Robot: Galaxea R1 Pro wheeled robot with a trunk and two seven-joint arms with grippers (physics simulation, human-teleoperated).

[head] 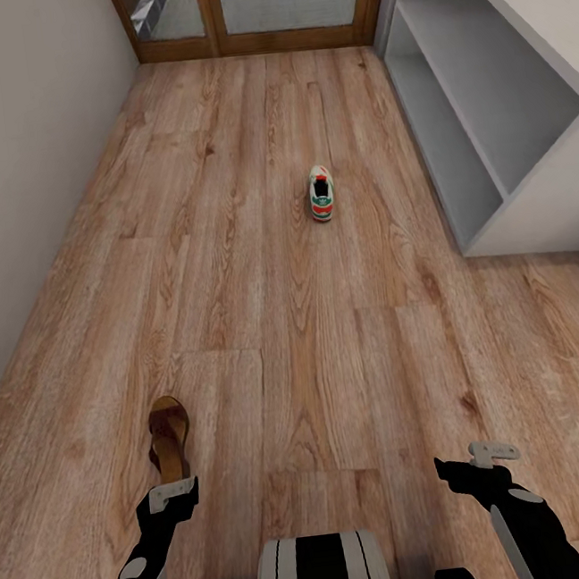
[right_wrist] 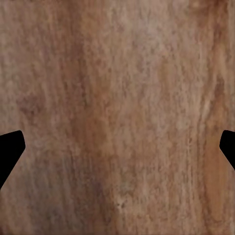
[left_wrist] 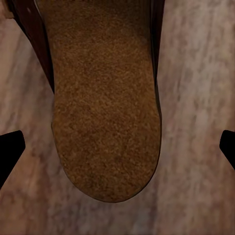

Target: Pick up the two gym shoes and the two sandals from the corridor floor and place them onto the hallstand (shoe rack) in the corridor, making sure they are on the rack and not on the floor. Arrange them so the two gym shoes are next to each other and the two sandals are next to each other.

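One dark-brown sandal lies on the corridor floor at the near left. My left gripper hangs open just above its heel end; in the left wrist view the tan footbed of the sandal lies between the widely spread fingertips of the left gripper. One white gym shoe with green stripes and a red heel stands mid-floor, farther ahead. My right gripper is open over bare planks, as the right wrist view confirms.
A long low white unit with open shelves runs along the right side; its upper part is cut off, so I cannot tell whether it is the hallstand. A plain wall borders the left. A wood-framed door closes the far end.
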